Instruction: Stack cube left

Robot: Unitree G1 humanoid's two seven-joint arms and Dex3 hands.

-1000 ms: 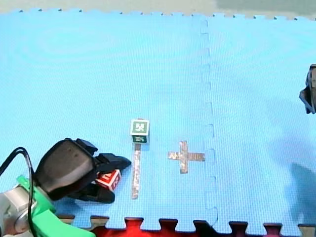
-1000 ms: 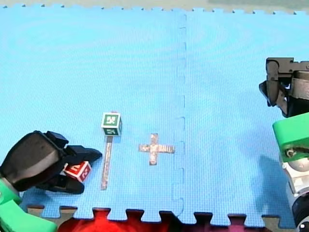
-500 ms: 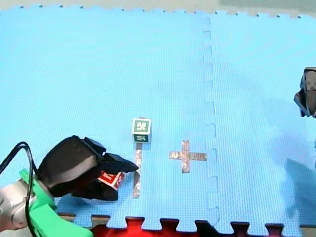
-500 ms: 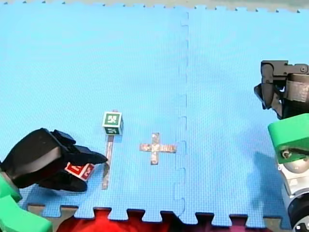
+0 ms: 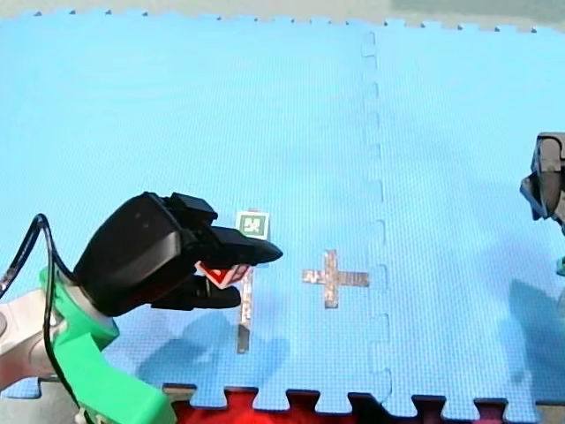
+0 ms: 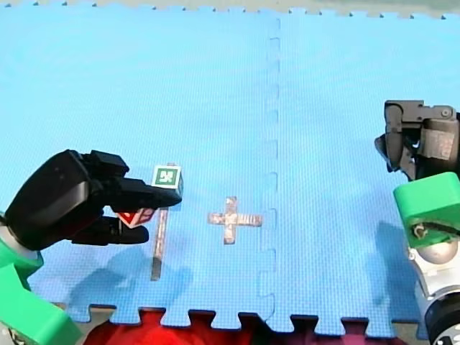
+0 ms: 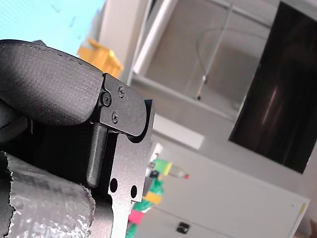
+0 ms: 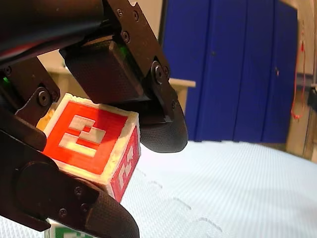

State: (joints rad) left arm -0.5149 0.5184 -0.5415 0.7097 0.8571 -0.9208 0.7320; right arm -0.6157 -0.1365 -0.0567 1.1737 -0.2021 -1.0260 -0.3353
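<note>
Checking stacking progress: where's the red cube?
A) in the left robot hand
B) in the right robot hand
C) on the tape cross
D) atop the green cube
A: the left robot hand grips the red cube; the green cube has a bare top, and the right robot hand at the right edge holds nothing.

We count two cubes: one red cube (image 6: pixel 136 215) and one green cube (image 6: pixel 167 180). There are two hands, the left hand (image 5: pixel 168 256) and the right hand (image 6: pixel 413 140). We count two pieces of silver tape: one cross (image 5: pixel 334 279) and one straight strip (image 5: pixel 244 318). The blue foam mat (image 5: pixel 177 106) shows two panels, joined along one seam (image 5: pixel 375 177).
</note>
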